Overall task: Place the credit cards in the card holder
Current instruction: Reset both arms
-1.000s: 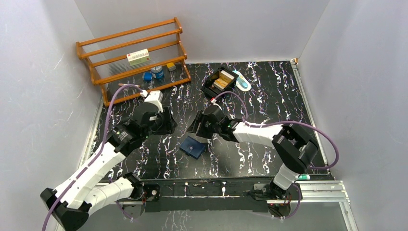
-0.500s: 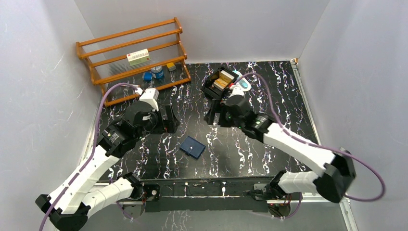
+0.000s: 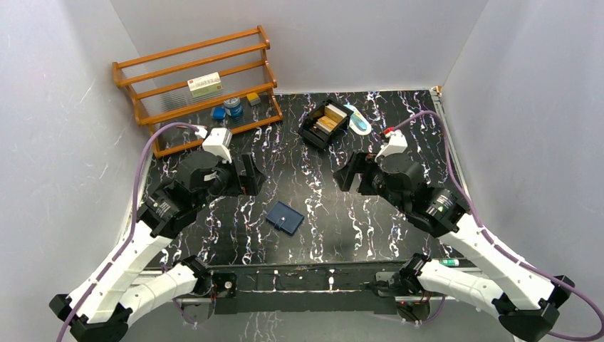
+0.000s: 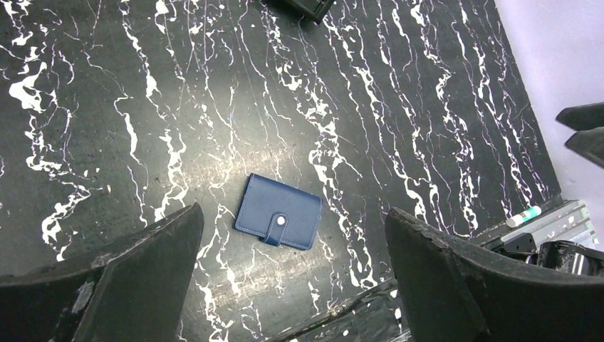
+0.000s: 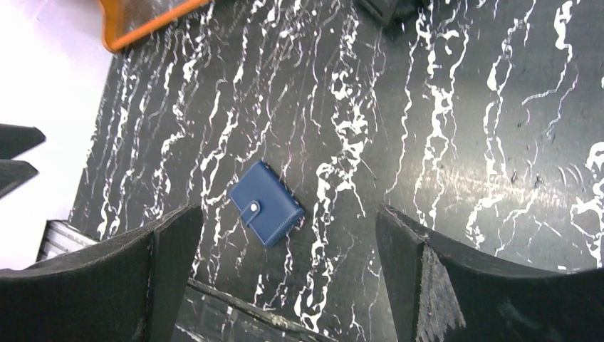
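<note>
Overall, the black, white-veined tabletop (image 3: 399, 121) carries everything. A wooden rack (image 3: 192, 53) stands at its far left corner. Both arms hover above the surface with jaws spread wide and nothing in them: the left end effector (image 3: 249, 175) left of centre, the right end effector (image 3: 350, 172) right of centre. A black tray (image 3: 311, 135) sits far centre. The navy card holder (image 3: 285, 218) lies folded shut, stud up, near centre, touching neither. Gold credit cards (image 3: 329, 118) rest inside the tray.
</note>
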